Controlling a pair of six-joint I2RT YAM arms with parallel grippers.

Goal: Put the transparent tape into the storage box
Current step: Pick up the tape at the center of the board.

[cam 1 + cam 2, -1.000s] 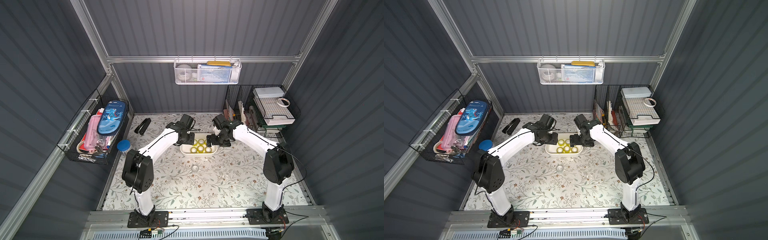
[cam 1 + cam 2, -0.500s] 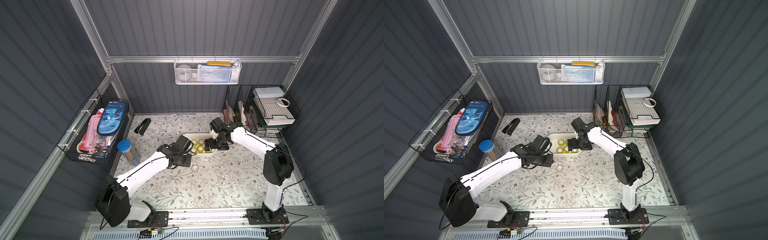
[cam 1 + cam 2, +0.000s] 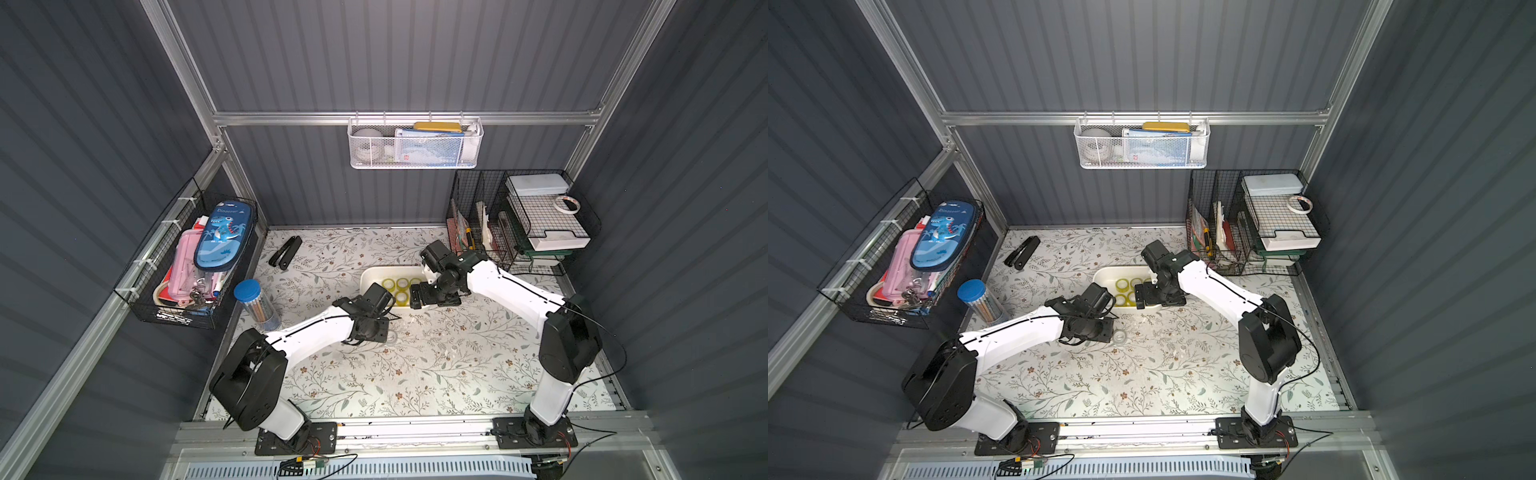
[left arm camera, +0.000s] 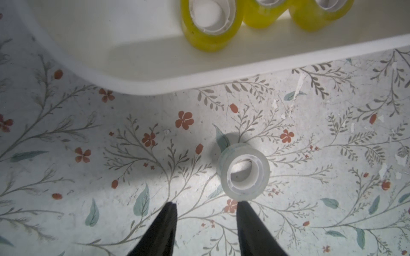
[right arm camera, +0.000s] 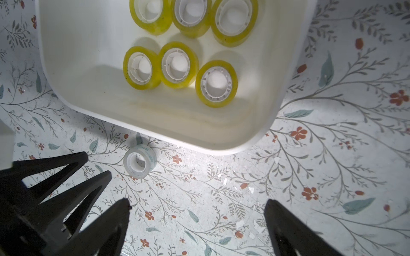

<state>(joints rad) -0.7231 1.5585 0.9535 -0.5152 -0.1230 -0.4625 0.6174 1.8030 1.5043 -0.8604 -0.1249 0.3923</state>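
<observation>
A colourless roll of transparent tape [image 4: 244,170] stands on end on the floral mat, just in front of the storage box [image 4: 199,82]; it also shows in both top views [image 3: 392,337] [image 3: 1120,336]. My left gripper [image 4: 207,204] is open and empty, low over the mat, and the roll lies just past one fingertip. Its fingers [image 5: 97,177] show in the right wrist view beside the roll [image 5: 139,164]. Several yellow-tinted rolls [image 5: 177,65] stand in the white storage box [image 5: 199,128]. My right gripper [image 5: 197,204] is wide open and empty over the mat at the box's near side.
A blue-capped clear tube of pencils [image 3: 253,303] stands at the mat's left edge, with a black stapler-like tool [image 3: 284,252] at the back left. A black wire rack [image 3: 519,224] fills the back right corner, with a white tape ring [image 3: 567,204] on top. A wire basket with pencil cases [image 3: 195,257] hangs on the left wall.
My left arm has swung from over the box down and forward to the mat beside the colourless roll, its jaws narrowing slightly. My right gripper has shifted a little toward the box's near edge.
</observation>
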